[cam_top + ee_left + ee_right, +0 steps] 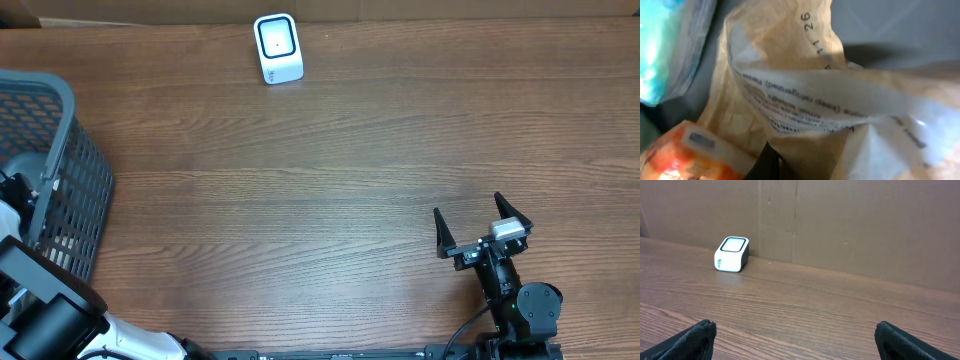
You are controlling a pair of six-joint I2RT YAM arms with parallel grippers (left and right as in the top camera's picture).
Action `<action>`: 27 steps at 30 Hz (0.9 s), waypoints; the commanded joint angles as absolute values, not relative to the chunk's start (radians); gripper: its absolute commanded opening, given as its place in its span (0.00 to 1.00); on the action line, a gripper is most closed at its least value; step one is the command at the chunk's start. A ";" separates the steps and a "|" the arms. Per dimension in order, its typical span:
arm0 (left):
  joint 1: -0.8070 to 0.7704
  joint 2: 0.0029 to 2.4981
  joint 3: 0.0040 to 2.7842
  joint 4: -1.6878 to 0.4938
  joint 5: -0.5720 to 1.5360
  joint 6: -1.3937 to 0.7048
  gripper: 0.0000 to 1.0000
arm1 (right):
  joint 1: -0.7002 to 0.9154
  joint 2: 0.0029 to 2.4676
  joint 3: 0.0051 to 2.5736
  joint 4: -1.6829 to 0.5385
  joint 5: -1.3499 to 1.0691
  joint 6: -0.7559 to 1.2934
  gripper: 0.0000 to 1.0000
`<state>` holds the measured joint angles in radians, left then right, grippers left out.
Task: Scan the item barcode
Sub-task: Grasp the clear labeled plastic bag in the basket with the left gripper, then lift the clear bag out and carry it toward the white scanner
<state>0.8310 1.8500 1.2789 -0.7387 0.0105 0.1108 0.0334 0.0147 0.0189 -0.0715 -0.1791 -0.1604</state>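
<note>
The item, a tan crinkled packet (790,60) with a white printed label, fills the left wrist view inside the grey mesh basket (70,180). My left gripper (779,167) is shut on a fold of this packet; only one dark finger (768,164) shows at the bottom edge. No barcode is in view on the packet. From overhead the left gripper is hidden inside the basket. The white scanner (278,48) stands at the table's far edge and also appears in the right wrist view as a scanner (732,254). My right gripper (482,228) rests open and empty near the front right.
An orange packet (680,150) and a teal packet (662,45) lie beside the tan one in the basket. A brown cardboard wall (850,225) runs behind the scanner. The wooden table (330,190) stretches between basket, scanner and right arm.
</note>
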 commanded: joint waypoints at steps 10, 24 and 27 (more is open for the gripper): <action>0.824 1.810 1.527 -0.936 0.044 0.063 0.04 | 0.032 0.003 0.008 -0.068 -0.178 -0.154 1.00; 0.824 1.681 1.563 -0.960 0.049 0.018 0.04 | 0.032 0.003 0.008 -0.068 -0.178 -0.154 1.00; 0.824 1.655 1.563 -0.961 0.049 -0.009 0.04 | 0.032 0.003 0.008 -0.068 -0.178 -0.154 1.00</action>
<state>0.8310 1.7039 1.5291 -0.9642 0.0338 0.0284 0.0334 0.0147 0.0189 -0.0723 -0.1791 -0.1604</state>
